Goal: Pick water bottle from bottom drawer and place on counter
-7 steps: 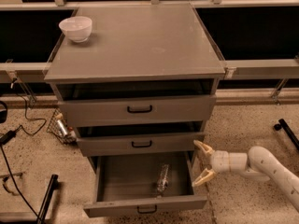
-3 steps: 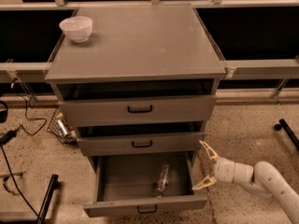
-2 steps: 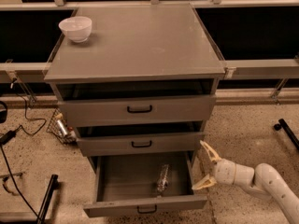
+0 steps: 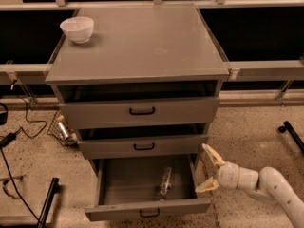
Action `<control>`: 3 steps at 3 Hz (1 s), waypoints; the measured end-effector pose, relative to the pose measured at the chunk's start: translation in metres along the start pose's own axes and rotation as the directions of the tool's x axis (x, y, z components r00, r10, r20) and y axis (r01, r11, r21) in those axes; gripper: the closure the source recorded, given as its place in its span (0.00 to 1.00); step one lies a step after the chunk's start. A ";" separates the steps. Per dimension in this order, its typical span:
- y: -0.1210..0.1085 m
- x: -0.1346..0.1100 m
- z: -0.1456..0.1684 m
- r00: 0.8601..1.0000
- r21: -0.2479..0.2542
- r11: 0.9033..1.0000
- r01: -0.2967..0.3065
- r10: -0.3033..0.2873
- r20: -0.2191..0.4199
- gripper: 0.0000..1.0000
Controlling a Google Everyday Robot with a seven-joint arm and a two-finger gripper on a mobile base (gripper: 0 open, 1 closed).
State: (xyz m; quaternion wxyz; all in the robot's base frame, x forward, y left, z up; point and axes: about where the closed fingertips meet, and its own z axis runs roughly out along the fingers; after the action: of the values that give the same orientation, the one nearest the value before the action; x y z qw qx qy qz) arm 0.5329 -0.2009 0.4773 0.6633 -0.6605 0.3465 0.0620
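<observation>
Pincer: wide open and holding nothing, two pale fingers spread, one above the other; low at the right, just beside the right wall of the bottom drawer and outside it, tips pointing left.
Arm: white, jointed, reaching in from the near right corner, low over the floor.
Bottle: clear plastic, lying on its side inside the bottom drawer, right of the middle, lengthwise from near to far; apart from the pincer, with the drawer's right wall between the two.
Bottom drawer: lowest of three, pulled well out toward the near side; grey, with a black handle on the front panel.
Middle drawer: out a little, dark gap above it.
Top drawer: out a little as well, dark gap under the worktop.
Worktop: flat grey top of the cabinet, carrying only a bowl.
Bowl: white, upright, at the far left corner of the worktop.
Floor: speckled, with black cables at the left.
</observation>
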 end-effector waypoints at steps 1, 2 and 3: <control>-0.001 0.002 0.002 1.000 -0.003 1.000 0.018 -0.018 0.002 0.00; -0.003 0.008 0.006 0.997 0.006 0.997 0.080 -0.080 0.024 0.00; -0.005 0.012 0.008 0.982 -0.016 0.983 0.184 -0.183 0.034 0.00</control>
State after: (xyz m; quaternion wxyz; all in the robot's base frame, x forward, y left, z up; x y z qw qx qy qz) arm 0.5475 -0.1990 0.4739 0.6652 -0.6949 0.2728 0.0144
